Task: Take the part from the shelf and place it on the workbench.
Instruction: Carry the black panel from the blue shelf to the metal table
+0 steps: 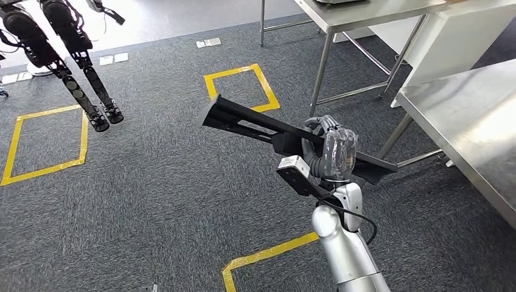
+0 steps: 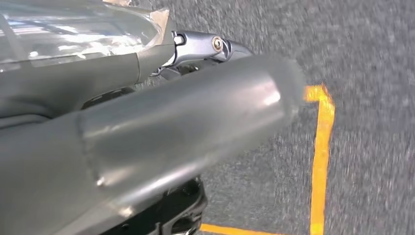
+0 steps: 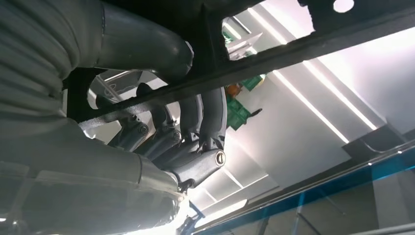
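The right hand (image 1: pixel 331 149) grips a long black plastic part (image 1: pixel 243 121) above grey carpet, left of the steel surface (image 1: pixel 468 121); left hand's (image 2: pixel 147 132) state: cannot tell.

Right hand (image 1: pixel 331 149) hides part (image 1: pixel 243 121) midsection; workbench (image 1: pixel 468 121) cut by frame edge; left hand (image 2: pixel 147 137) blurred.

The right arm (image 1: pixel 344 249) reaches up and forward from the near side, silver and slightly bent at the wrist, with a black cable looping beside it. Its right hand (image 1: pixel 331 149) is raised in front of the body, fingers (image 3: pixel 205 117) wrapped round a long black part (image 1: pixel 243 121), which lies level and slanted, one end far left, the other near right. The left hand (image 2: pixel 147 142) hangs low over the floor, thumb out straight, with nothing seen in its hold.
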`<action>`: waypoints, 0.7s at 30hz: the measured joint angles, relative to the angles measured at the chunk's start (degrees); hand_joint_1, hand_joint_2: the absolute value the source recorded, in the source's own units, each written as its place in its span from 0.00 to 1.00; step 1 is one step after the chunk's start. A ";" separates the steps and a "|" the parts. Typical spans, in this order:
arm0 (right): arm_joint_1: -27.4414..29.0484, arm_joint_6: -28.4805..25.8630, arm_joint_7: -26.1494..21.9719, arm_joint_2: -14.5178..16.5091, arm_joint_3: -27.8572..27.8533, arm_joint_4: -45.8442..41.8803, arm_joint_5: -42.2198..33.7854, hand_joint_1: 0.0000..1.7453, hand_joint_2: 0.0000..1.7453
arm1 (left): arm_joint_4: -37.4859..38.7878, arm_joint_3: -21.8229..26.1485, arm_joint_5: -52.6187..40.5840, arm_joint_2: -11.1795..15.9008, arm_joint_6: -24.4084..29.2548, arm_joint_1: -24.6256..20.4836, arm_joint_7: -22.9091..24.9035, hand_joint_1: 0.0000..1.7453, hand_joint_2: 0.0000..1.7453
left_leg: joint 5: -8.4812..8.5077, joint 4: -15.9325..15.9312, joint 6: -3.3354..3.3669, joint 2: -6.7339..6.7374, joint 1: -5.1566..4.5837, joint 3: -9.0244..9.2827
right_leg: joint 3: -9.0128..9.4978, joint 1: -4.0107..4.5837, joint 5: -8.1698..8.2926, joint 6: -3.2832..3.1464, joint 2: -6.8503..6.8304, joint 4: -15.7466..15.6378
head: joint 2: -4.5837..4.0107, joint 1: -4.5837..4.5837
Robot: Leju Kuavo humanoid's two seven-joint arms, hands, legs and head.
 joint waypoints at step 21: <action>-0.54 0.02 0.42 -0.18 -0.67 0.11 0.87 1.00 1.00 | -0.04 0.54 -0.79 0.05 -0.31 -0.08 0.45 0.00 0.00 | -7.47 11.38 -2.21 4.67 0.68 -4.34 | 0.20 -0.92 -0.53 -0.56 -7.24 0.32 | 0.00 0.11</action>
